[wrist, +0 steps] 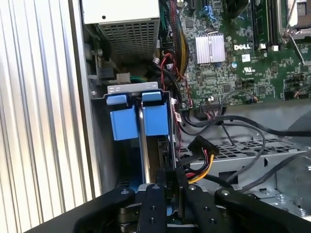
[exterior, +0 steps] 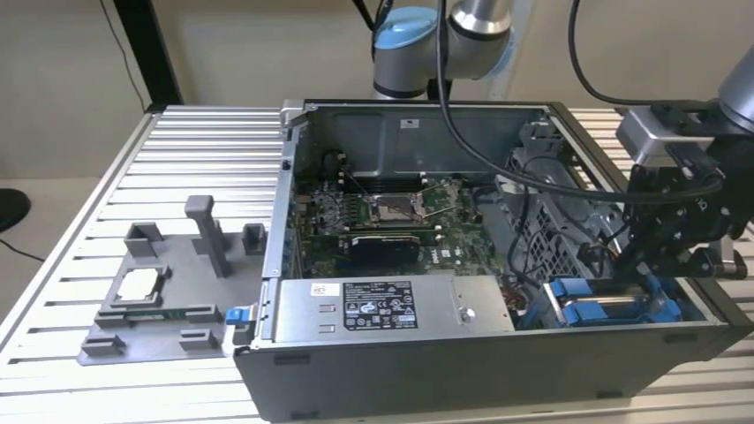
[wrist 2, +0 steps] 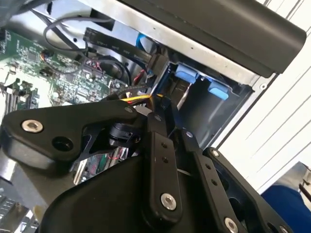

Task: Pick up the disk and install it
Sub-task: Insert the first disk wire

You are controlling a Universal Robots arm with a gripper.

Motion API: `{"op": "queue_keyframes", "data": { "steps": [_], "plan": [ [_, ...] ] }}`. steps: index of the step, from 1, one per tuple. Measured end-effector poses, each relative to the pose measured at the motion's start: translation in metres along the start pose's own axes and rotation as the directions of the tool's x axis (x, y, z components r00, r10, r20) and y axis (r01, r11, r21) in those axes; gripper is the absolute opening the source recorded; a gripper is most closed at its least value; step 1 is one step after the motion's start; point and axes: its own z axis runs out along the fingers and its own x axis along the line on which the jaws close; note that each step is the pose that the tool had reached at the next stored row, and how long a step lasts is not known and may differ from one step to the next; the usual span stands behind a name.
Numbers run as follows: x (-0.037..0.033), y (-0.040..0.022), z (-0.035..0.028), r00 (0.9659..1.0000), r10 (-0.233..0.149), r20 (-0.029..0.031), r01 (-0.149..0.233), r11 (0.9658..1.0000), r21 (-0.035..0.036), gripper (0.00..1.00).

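**Gripper low over the drive bay, disk on edge inside**

Black linkage bars of the gripper (wrist: 174, 187) crowded the near edge of both wrist views, so you saw its tip only where it reached into the drive bay (wrist: 99, 145); whether it was clamped on anything or slack, you could not tell, because the bars and a bundle of yellow, red and black wires (wrist: 201, 167) covered the tip.

The first wrist view gave you what the others did not: the disk (wrist: 156, 119) stood on edge in the bay, blue frame uppermost, just beside the gripper's tip; you counted two blue frames side by side, the second blue frame (wrist: 122, 122) apart from the first by one thin silver rail. The disk's label and its metal face were hidden.

The second wrist view showed two blue tabs under the case rim and little else of the bay.

The exterior view alone showed you the whole layout: one open computer case (exterior: 389, 371) on a slotted metal table (exterior: 200, 150), one long grey box (exterior: 389, 307) with stickers along the case's near wall, one motherboard (exterior: 389, 212) behind it, and one grey fixture (exterior: 165, 305) at the exterior view's left carrying one small square chip (exterior: 139, 283), well apart from the arm; the gripper hung over the case's corner at the exterior view's right, its lower end lost behind the case wall.
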Motion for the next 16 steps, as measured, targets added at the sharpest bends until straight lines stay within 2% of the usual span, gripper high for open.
{"op": "queue_keyframes", "data": {
  "steps": [7,16],
  "plan": [
    [-0.0038,-0.0002,0.0002,1.0000,0.000,-0.0015,0.000,1.0000,0.0003,0.00],
    [-0.0047,-0.0050,0.0015,1.0000,0.000,-0.0019,0.000,1.0000,0.0007,0.00]
  ]
}}
